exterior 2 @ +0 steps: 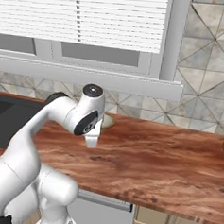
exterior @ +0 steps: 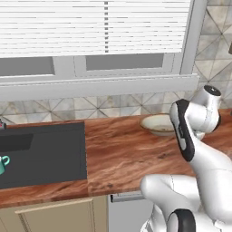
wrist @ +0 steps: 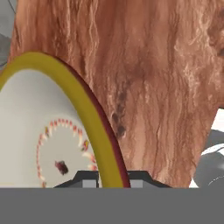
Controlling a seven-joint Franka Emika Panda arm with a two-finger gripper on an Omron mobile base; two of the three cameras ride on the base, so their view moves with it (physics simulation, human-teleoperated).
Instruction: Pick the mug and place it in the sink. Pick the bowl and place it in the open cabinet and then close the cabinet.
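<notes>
You have the gripper closed down on the rim of the bowl: in the hand view the yellow edge of the bowl runs straight down between the two dark fingertips, one on the pale inside and one on the outer wall. The jaws stand close together with only the rim between them. The bowl's inside is off-white with a ring of small red and yellow marks and a dark speck near its middle.

In the left base view you see the bowl sitting on the wood-grain counter, near the tiled back wall, with the arm's wrist reaching over its right side and hiding that part of it. In the right base view the hand points down at the counter just in front of the bowl's edge, which peeks out behind the wrist.

The mug lies well away to the left, inside the black sink, at the left edge of the left base view; its teal body and handle show against the dark basin floor. The sink is set into the counter, its right wall well apart from the bowl
</notes>
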